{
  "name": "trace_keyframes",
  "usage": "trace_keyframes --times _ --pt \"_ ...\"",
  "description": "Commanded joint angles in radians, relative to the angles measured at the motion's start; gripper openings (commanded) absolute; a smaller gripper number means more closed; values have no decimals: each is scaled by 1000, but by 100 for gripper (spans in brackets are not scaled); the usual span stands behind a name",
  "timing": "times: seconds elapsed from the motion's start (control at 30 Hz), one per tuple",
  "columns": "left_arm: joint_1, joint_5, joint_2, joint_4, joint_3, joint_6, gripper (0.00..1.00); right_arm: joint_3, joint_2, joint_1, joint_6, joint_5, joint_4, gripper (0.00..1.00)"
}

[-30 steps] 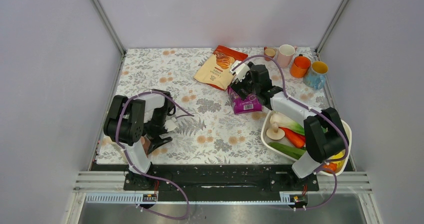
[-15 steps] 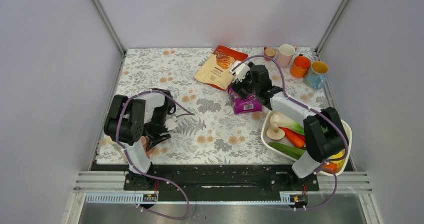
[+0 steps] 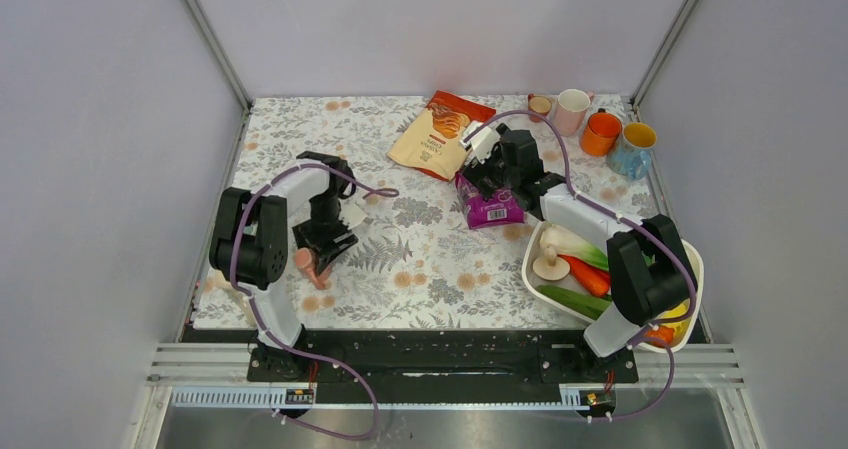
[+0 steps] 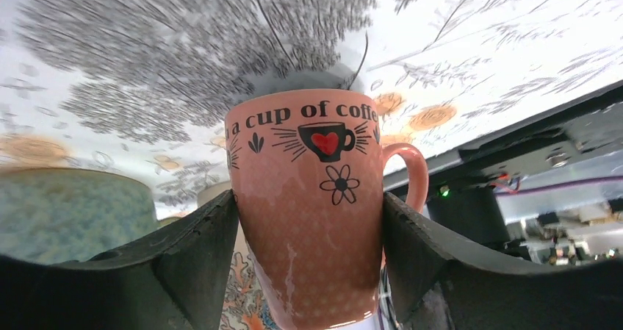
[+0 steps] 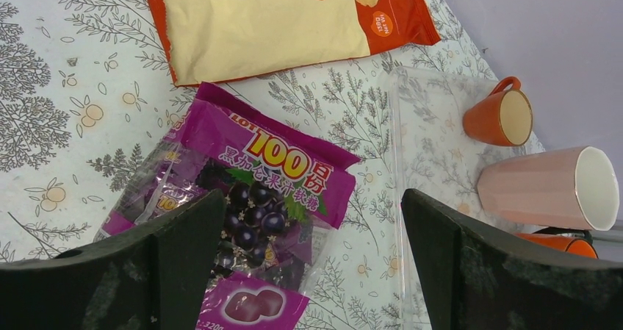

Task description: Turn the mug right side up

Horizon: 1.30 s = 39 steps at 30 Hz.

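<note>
A salmon-pink mug [image 4: 316, 198] printed with "a cup of coffee", a heart cup and a flower sits between the fingers of my left gripper [image 4: 308, 205], which is shut on its body; its handle sticks out to the right. From above, the mug [image 3: 304, 264] hangs tilted just under the left gripper [image 3: 325, 241], over the near-left part of the floral cloth. My right gripper [image 5: 312, 198] stands open above a purple candy bag [image 5: 250, 198], holding nothing.
An orange-and-cream chips bag [image 3: 440, 131] lies beyond the purple bag [image 3: 490, 207]. Pink [image 3: 572, 109], orange [image 3: 600, 132] and blue [image 3: 634, 151] mugs stand at the back right. A white bowl [image 3: 692, 294] of vegetables sits near right.
My left gripper has closed on the pink mug and swung it up and away from the near-left corner toward the middle of the table. The right arm has stayed still.
</note>
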Motion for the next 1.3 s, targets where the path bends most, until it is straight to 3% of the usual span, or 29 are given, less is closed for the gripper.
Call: trace_keyframes --times 0.0,0.17,0.3,0.47,0.67,0.9,1.07,1.27 --pt "-4 152 -16 12 133 -24 0 18 -58 13 38 -3 44 99" --pt "-3 294 -31 63 251 -61 0 4 -120 13 138 -67 74 99" --pt "-3 403 -41 137 278 -84 0 16 -155 13 256 -238 68 99" --pt "-4 577 -53 241 277 -109 0 20 -149 13 495 -438 135 99" --pt "-3 758 -92 354 264 -168 0 51 -124 23 753 -492 144 99" --pt "-6 852 -152 449 248 -189 0 86 22 76 1117 -660 291 94" --pt "-36 844 -173 470 275 -214 0 196 109 114 1130 -694 189 89" --pt "-74 860 -215 489 283 -211 0 209 157 116 1222 -781 279 79"
